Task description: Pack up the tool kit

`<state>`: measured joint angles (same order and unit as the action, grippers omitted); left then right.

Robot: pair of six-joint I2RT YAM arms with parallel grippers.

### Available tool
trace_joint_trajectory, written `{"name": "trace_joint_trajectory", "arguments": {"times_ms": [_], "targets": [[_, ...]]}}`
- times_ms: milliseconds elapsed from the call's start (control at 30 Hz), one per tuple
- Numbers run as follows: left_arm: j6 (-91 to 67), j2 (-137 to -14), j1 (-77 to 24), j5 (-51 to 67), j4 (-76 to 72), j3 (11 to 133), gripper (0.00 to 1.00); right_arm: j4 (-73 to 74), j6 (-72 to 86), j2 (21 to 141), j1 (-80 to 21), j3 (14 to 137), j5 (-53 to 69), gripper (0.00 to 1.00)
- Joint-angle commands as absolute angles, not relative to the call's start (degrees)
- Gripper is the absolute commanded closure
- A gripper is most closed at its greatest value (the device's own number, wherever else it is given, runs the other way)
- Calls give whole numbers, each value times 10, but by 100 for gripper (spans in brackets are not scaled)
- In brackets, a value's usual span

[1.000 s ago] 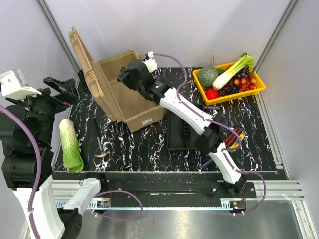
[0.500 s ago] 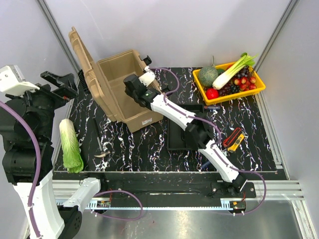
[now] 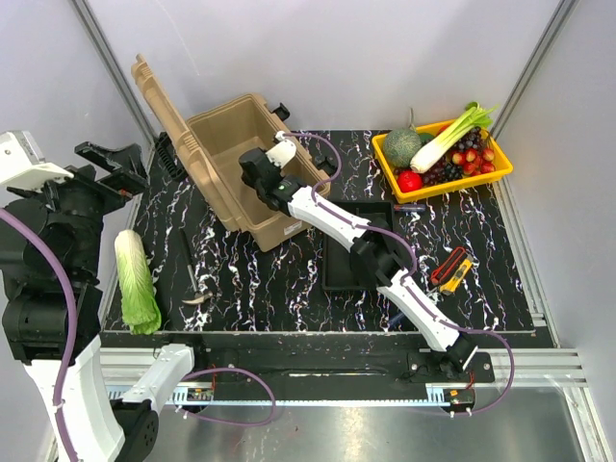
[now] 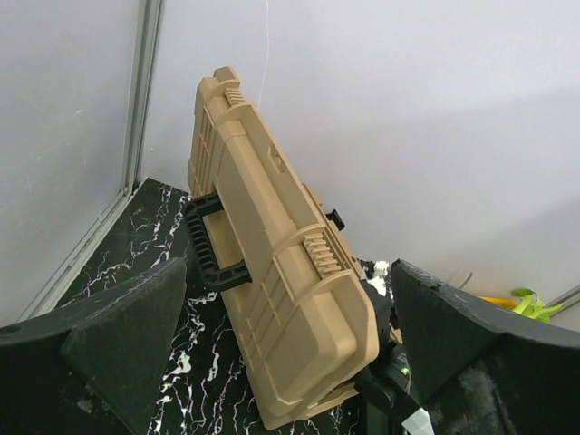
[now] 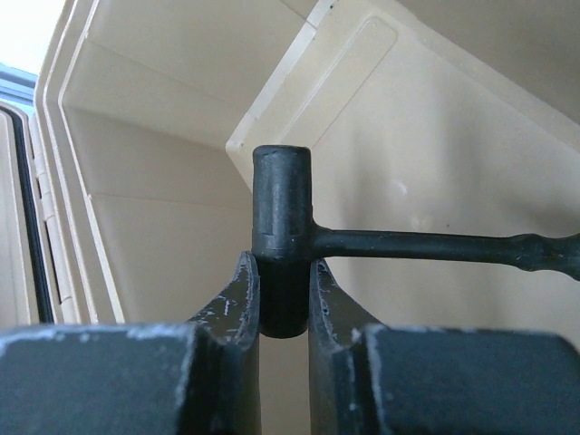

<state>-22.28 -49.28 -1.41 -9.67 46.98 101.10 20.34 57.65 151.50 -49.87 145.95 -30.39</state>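
- The tan toolbox (image 3: 236, 168) stood open at the back left of the marbled black table (image 3: 260, 279), with its ribbed lid (image 4: 281, 299) tilted up and away to the left.
- The right claw (image 5: 283, 272) reached down into the box and was clamped on the head of a black hammer (image 5: 281, 217).
- The hammer's head stood upright between the two fingers, and its handle ran off to the right in the wrist view, in front of the box's pale inner wall.
- The left claw (image 3: 115, 166) hung raised at the table's left edge, its jaws spread wide and empty, facing the outside of the lid and its black handle (image 4: 213, 245).
- A black tray (image 3: 342, 260) lay on the table to the right of the box, partly under the right arm.
- A few red and yellow hand tools (image 3: 450, 269) lay further right.
- A yellow tray (image 3: 500, 164) of vegetables sat in the far right corner.
- A cabbage (image 3: 135, 279) lay near the front left.
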Motion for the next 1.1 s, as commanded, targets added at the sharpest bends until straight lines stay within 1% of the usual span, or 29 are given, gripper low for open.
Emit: {"name": "trace_joint_trajectory", "arguments": {"times_ms": [0,33,167,233,267,333,500,600,800,1000,1067], "targets": [[-210,-501,-15,-91,472,1010,1,151,542,1524,-476,1462,-340,83],[-208,-500,-15,-92,482,1005,1,151,540,1526,-476,1464,-339,80],[-209,-494,-15,-112,504,978,1,135,529,1527,-477,1462,-325,58],[-212,-490,-15,-112,505,970,1,133,524,1524,-477,1462,-317,50],[-213,-490,-15,-110,505,969,1,131,523,1521,-477,1461,-315,48],[-214,-490,-15,-112,507,967,1,126,522,1513,-477,1455,-310,47],[-228,-486,-15,-140,539,944,1,119,510,1482,-477,1447,-291,47],[-249,-489,-15,-183,587,916,1,120,484,1444,-476,1429,-285,47],[-301,-470,-15,-237,609,801,1,131,432,1355,-455,1387,-253,43],[-328,-460,-14,-236,559,687,1,149,384,1277,-425,1354,-208,40],[-337,-462,-13,-236,542,648,4,152,365,1247,-417,1335,-196,38]]}}
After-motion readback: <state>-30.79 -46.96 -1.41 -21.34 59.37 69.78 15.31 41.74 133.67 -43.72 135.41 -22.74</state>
